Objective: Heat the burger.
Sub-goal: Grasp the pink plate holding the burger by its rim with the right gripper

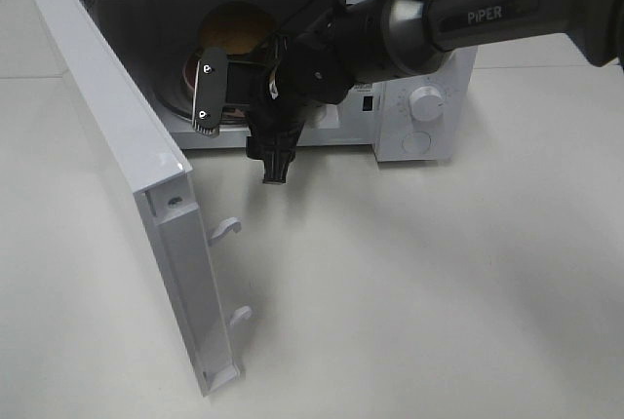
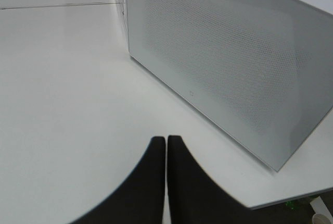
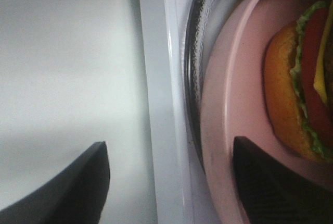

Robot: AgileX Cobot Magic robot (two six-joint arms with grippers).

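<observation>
Microwave (image 1: 419, 107) at far side of white table (image 1: 439, 292), door (image 1: 127, 175) swung wide open toward near left. Burger (image 1: 237, 29) inside cavity on pink plate (image 3: 234, 130), plate resting on glass turntable (image 3: 195, 78). In right wrist view: bun, lettuce, tomato, cheese layers visible. Right gripper (image 1: 219, 93) at cavity mouth, fingers spread wide, one finger (image 3: 270, 182) over plate rim, other finger (image 3: 73, 187) outside cavity; nothing clamped. Left gripper (image 2: 166, 182) outside door, fingers pressed together, holding nothing, well above table.

A lab test setup: a bare white table (image 1: 439, 283) holds only a white microwave (image 1: 421, 117), with a robot arm (image 1: 507, 10) overhead.
</observation>
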